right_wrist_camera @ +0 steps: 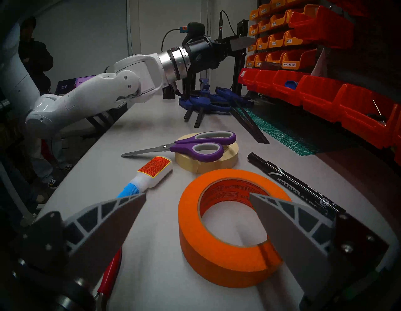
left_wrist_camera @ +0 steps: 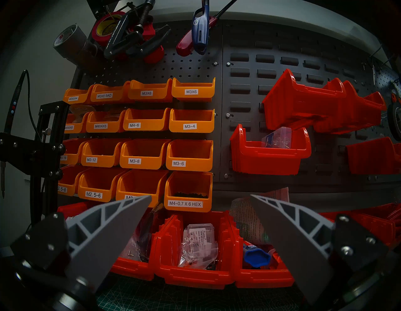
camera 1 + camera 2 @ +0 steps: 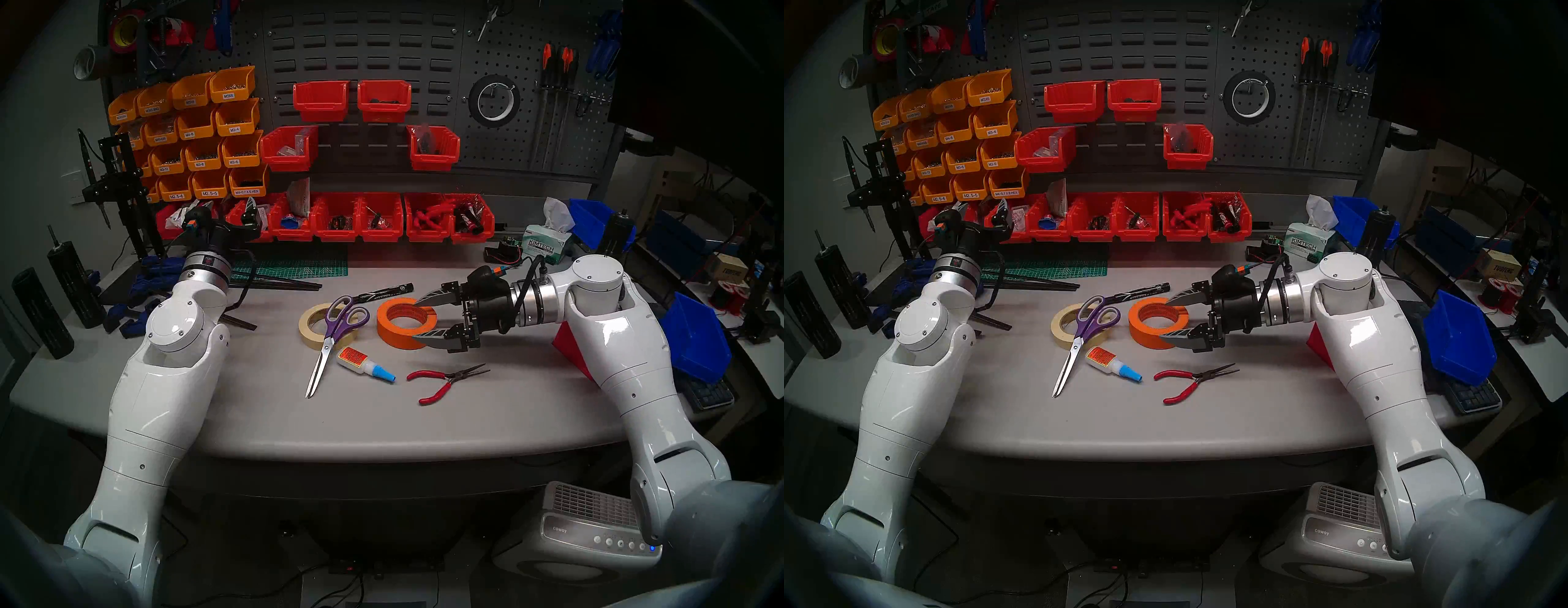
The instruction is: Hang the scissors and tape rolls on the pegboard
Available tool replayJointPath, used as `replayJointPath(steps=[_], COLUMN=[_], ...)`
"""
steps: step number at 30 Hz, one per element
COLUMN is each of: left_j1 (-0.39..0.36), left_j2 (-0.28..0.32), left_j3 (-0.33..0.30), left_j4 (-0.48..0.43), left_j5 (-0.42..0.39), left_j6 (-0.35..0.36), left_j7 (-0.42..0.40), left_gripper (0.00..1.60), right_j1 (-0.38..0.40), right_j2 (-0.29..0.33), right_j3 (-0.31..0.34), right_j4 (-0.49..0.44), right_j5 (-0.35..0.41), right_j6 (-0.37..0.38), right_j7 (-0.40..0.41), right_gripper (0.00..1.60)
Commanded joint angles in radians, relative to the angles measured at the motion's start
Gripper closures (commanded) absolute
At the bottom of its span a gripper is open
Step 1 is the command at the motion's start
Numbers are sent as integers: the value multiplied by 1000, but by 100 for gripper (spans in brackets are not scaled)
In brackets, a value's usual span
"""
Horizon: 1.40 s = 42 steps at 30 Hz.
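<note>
The orange tape roll (image 3: 390, 329) (image 1: 206, 249) lies flat mid-table. My right gripper (image 3: 416, 319) (image 1: 198, 194) is open at its right side, one finger over the roll's hole and the other outside its near wall. The purple-handled scissors (image 3: 326, 346) (image 1: 195, 147) lie left of it, handles resting on the cream tape roll (image 3: 306, 327) (image 1: 230, 152). A black tape roll (image 3: 473, 100) hangs on a hook of the pegboard (image 3: 530, 140) at the back right. My left gripper (image 3: 229, 212) (image 2: 200, 196) is open and empty, raised at the far left facing the bins.
A glue bottle (image 3: 360, 363), red-handled pliers (image 3: 441, 382) and a black marker (image 3: 384, 292) lie around the rolls. Red bins (image 3: 382, 216) line the back of the table. A blue bin (image 3: 695, 335) sits at the right edge, blue clamps (image 3: 144, 280) at the left.
</note>
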Motion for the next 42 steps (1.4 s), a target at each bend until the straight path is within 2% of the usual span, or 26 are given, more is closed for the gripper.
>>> replayJointPath(steps=[1,14,31,42], left_j1=[-34,-34,-34,-34], left_j2=[0,0,0,0], left_j3=[-9,-9,-9,-9], left_j4=[-29,-29,-29,-29], left_j5=[1,1,1,1], left_j6=[-15,-14,-14,-15], left_j7=[2,2,2,2], left_gripper=[0,0,0,0], right_j1=[69,126,203,265], right_j2=[23,117,158,205], right_j3=[-9,-111,-205,-299], right_j4=[2,38,98,134], right_j5=[5,25,67,98], right_j6=[-12,-49,-94,-112], right_j7=[-2,-2,-2,-2], right_gripper=[0,0,0,0])
